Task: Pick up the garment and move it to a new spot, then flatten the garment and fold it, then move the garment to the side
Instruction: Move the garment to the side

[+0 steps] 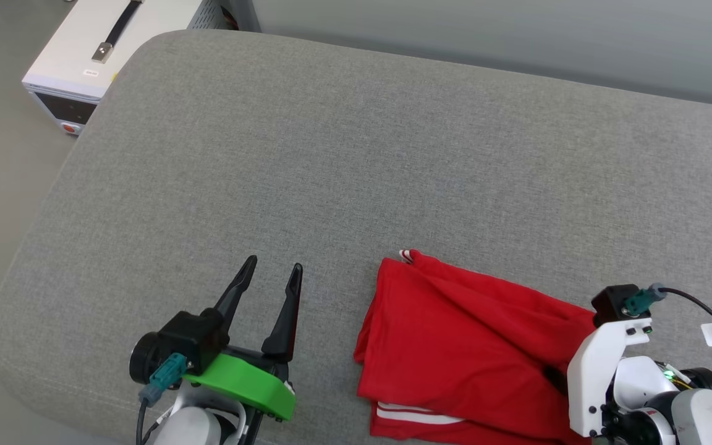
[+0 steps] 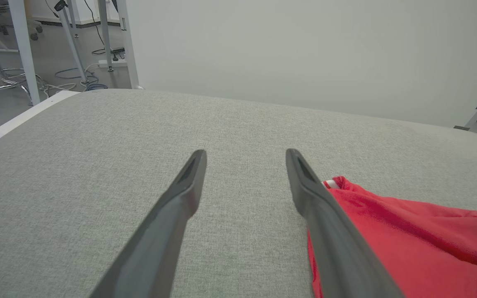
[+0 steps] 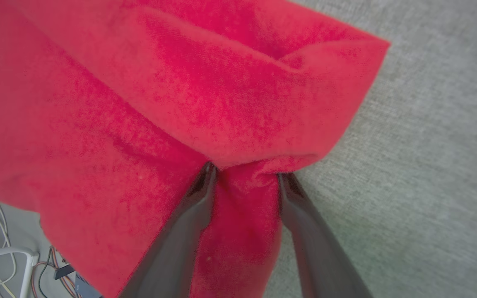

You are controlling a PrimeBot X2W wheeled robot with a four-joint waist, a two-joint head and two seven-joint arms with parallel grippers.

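We see the red jersey-style shirt with white striped trim (image 1: pixel 467 334) lying loosely folded on the grey upholstered cushion (image 1: pixel 331 154), toward 5 o'clock in the head view. Its near edge reaches the cushion's front rim. The white-and-red striped band (image 1: pixel 415 415) peeks out at the shirt's 7 o'clock corner, and a small striped tip sits at its 11 o'clock corner.

The left tool (image 1: pixel 274 264) hovers at 7 o'clock in the head view, just beside the shirt but apart from it. It is released, its two dark fingers spread and pointing toward 12 o'clock.

In the right wrist view, the right tool (image 3: pixel 245 173) straddles a bunched fold of the shirt. Red cloth fills the gap and touches both fingers (image 3: pixel 189 231). We cannot tell whether they clamp it.

A white box with a black strap handle (image 1: pixel 102 55) stands on the floor at 10 o'clock.
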